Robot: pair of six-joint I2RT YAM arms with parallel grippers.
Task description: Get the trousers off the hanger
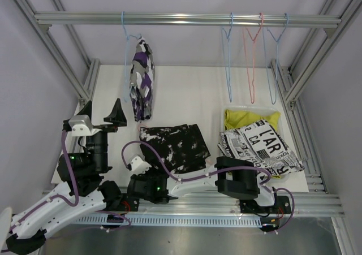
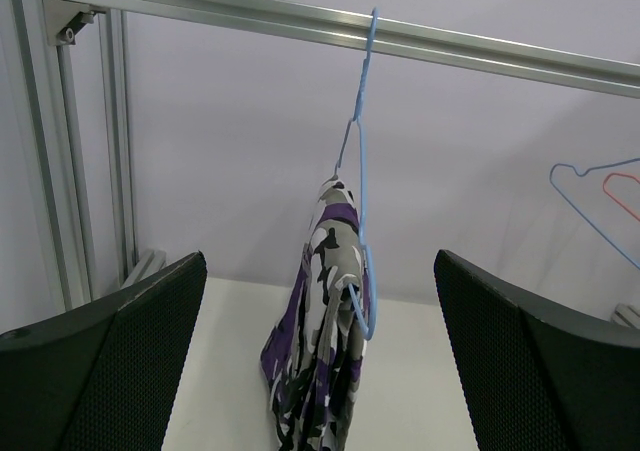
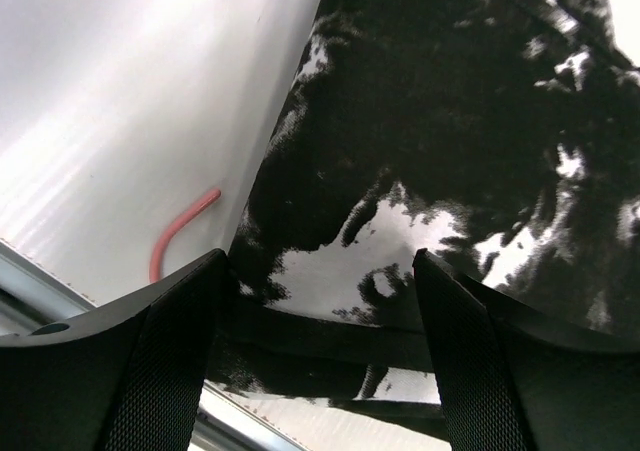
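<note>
Trousers (image 2: 322, 371) on hanger (image 2: 362, 211), grab pending
Left gripper (image 1: 102, 111) faces them, wide open, empty; right gripper (image 3: 318, 263) open, empty, above black pair (image 1: 176, 145).

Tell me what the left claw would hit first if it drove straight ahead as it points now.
Most likely the purple camouflage trousers hanging from the blue hanger. In the wrist view they hang nearly centred ahead of the open left claw. There is a gap between them, but its depth is unclear.

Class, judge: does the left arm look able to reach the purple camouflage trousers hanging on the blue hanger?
Probably yes: the open left end effector faces the trousers, with nothing between.
</note>
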